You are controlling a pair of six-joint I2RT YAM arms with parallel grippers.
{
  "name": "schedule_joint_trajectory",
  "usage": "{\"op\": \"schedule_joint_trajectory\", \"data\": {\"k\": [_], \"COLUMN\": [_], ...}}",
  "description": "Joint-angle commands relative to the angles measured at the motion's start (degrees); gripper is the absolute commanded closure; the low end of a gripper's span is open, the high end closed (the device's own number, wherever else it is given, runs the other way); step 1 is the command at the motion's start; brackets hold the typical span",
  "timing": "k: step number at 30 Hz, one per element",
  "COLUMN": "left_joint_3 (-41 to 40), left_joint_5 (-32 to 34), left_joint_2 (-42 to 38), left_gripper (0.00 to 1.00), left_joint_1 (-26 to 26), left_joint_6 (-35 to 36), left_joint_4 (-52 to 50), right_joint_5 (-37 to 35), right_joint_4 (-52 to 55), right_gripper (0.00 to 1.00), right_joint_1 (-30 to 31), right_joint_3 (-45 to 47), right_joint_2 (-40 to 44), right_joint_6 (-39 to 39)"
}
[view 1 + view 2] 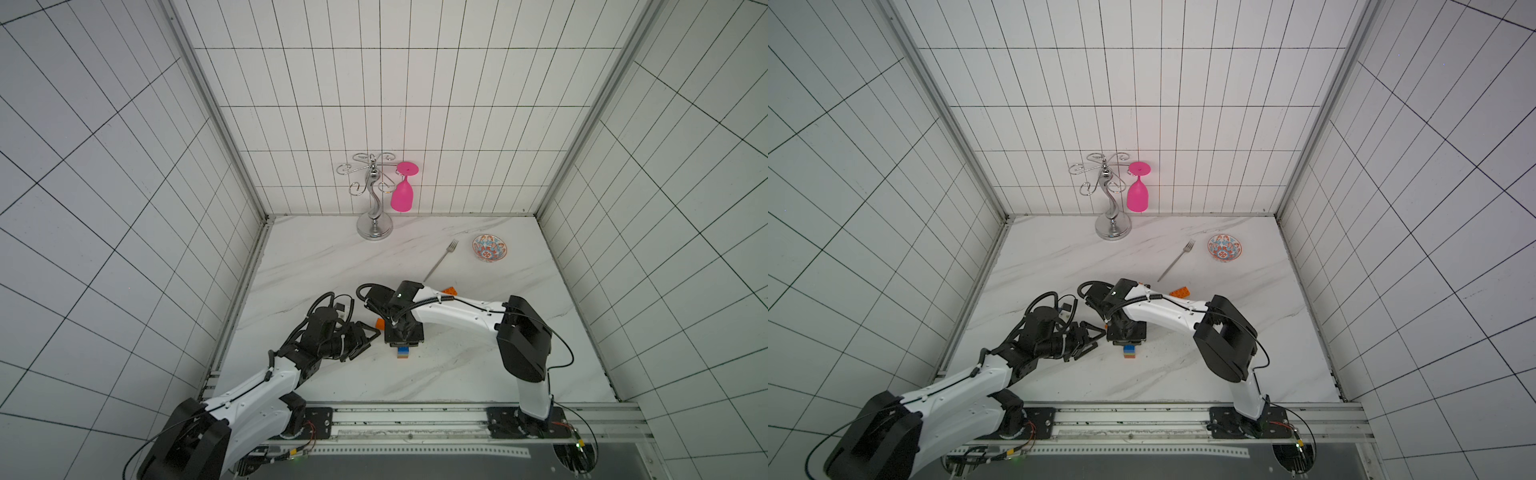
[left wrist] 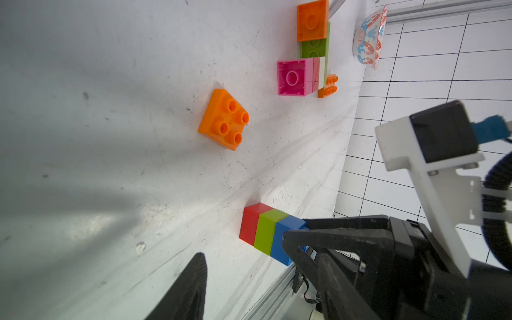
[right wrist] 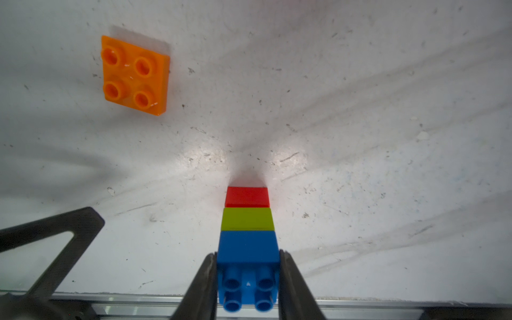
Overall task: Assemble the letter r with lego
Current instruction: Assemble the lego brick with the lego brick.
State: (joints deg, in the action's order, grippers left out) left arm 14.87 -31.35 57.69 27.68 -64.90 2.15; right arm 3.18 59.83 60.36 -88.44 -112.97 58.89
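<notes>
Stack clamped in right claw, loose orange square off to its side

Right claw (image 3: 248, 253) is clamped on the blue brick (image 3: 248, 245), the studded top of a red-green-blue stack (image 3: 247, 219). That stack's long axis stands upright, red end down at the counter (image 3: 360, 110); whether it presses on the surface or hangs just clear cannot be told.

Left claw (image 1: 371, 338) sits just left of the stack in both top views, jaws apart, holding nothing.

Coming move probably turns on the orange square brick (image 3: 135, 74). It lies flat, studs up, at the upper left of the right wrist view; in a top view the same brick (image 1: 379, 323) peeks out between the two claws. By my reading the free left claw is nearer to it, while the right one is occupied.

More bricks, an orange, lime, pink and cream cluster (image 2: 313, 50) and a long orange brick (image 2: 328, 86), lie at the upper right of the left wrist view, near the patterned bowl (image 2: 370, 38).
</notes>
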Motion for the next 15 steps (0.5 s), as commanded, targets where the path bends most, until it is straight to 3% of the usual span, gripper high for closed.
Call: {"op": "schedule_joint_trajectory", "data": {"k": [1,15], "left_joint_3": [-0.1,0.1], "left_joint_5": [0.2,1.7], "left_joint_2": [-1.5,-5.6], "left_gripper": [0.44,0.44], "left_joint_1": [-0.2,-0.3], "left_joint_6": [0.3,1.1], "left_joint_4": [-0.8,-4.9], "right_joint_5": [-0.2,1.5], "right_joint_4": [-0.5,0.1], "right_gripper": [1.0,1.0], "right_joint_1": [1.4,1.6], "right_joint_3": [4.1,5.1], "right_joint_2": [-6.5,-12.4], "right_joint_6": [1.0,0.6]}}
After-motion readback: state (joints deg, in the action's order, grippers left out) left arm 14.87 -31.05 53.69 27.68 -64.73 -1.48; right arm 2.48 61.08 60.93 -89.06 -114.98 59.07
